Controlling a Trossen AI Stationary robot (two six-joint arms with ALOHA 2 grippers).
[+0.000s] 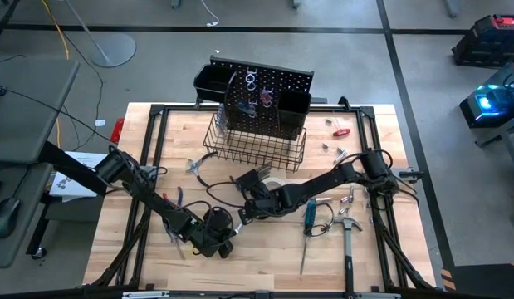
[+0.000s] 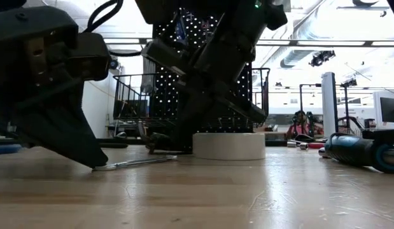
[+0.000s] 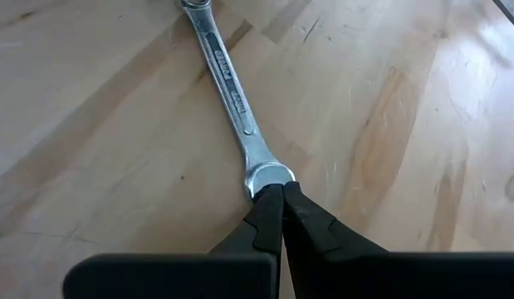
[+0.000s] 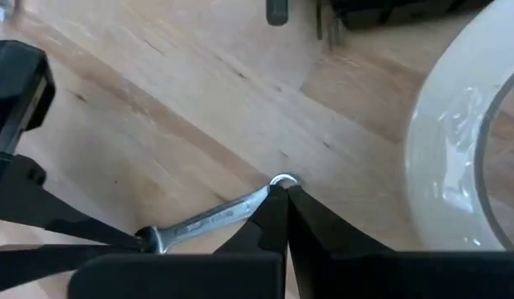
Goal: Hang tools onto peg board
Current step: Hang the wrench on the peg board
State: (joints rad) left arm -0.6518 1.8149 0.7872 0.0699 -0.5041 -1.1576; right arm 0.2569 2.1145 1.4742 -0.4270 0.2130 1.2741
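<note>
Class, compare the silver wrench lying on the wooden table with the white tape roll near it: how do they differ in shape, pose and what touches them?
The wrench is long, thin, shiny metal; the tape roll is a broad white ring.

The wrench lies flat along the tabletop; the tape roll rests on its flat face.

The left gripper and right gripper, both shut, each meet one wrench end; neither visibly touches the tape roll.

Both rest on the same table.

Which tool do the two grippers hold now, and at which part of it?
One silver wrench on the table. The left gripper is shut on one end of it, the right gripper on the opposite end.
</note>
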